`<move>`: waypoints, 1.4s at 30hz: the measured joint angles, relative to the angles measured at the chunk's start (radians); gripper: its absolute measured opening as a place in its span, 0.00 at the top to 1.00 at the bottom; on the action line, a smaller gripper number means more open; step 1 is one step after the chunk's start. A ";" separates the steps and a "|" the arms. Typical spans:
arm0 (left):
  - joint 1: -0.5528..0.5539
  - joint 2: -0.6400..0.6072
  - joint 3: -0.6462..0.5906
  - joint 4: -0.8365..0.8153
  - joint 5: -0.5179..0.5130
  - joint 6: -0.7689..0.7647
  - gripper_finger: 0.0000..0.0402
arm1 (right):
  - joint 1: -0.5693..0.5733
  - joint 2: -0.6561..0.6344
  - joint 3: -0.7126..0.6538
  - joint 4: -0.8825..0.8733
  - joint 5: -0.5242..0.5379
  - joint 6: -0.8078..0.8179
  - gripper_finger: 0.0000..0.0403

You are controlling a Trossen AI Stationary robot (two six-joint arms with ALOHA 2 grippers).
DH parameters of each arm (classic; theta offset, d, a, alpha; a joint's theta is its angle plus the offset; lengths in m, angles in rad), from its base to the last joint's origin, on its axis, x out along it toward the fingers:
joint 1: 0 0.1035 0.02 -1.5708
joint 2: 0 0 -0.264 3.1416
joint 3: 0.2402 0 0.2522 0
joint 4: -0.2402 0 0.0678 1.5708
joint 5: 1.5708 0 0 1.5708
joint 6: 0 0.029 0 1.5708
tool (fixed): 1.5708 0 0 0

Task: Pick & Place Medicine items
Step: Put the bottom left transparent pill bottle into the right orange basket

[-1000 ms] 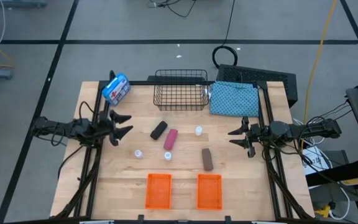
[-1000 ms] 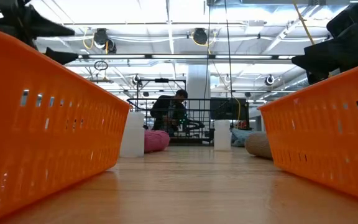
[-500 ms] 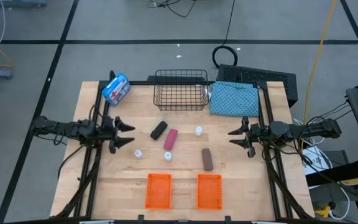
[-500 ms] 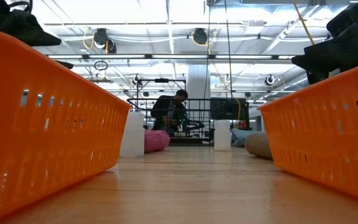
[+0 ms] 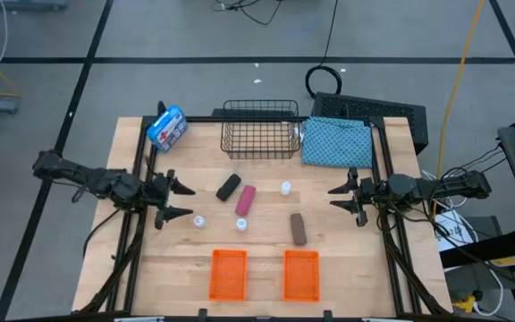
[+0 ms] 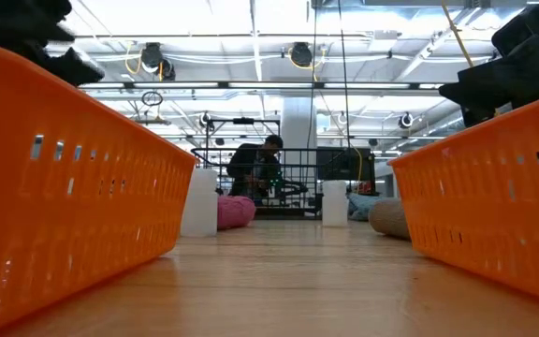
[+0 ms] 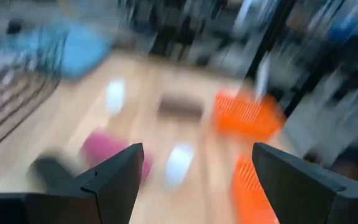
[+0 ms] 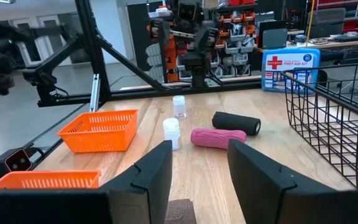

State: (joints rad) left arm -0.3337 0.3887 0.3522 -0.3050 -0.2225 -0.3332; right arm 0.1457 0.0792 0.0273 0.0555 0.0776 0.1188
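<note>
The left arm reaches in from the table's left edge, angled slightly toward the near side, its wrist high over the wood. The left gripper (image 5: 179,202) points right with its fingers spread wide and nothing between them. The right arm lies level at the right edge; the right gripper (image 5: 339,199) points left, fingers partly apart, empty.

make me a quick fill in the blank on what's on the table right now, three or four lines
1. The pink piece lies between the black piece and the ____ piece.
2. The number of orange baskets on the table is ____.
3. The left gripper hovers with its jaws ____.
4. The wire basket stands beside the blue patterned ____.

Missing words: brown; two; open; cloth
</note>
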 joint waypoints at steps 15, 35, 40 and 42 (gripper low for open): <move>-0.255 0.275 -0.046 -0.259 -0.243 -0.572 0.23 | 0.000 0.000 0.001 0.000 0.000 0.000 0.64; -0.404 0.592 -0.279 0.287 -0.240 -0.524 0.23 | 0.000 0.000 0.001 0.001 0.000 0.000 0.64; -0.404 0.645 -0.279 0.304 -0.286 -0.494 0.23 | 0.000 0.000 0.000 0.003 0.000 0.000 0.64; -0.404 0.666 -0.279 0.308 -0.304 -0.495 0.23 | 0.000 0.000 0.000 0.003 0.000 0.000 0.64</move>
State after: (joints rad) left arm -0.7372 1.0550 0.0734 0.0032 -0.5268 -0.8279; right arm 0.1455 0.0788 0.0277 0.0589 0.0776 0.1186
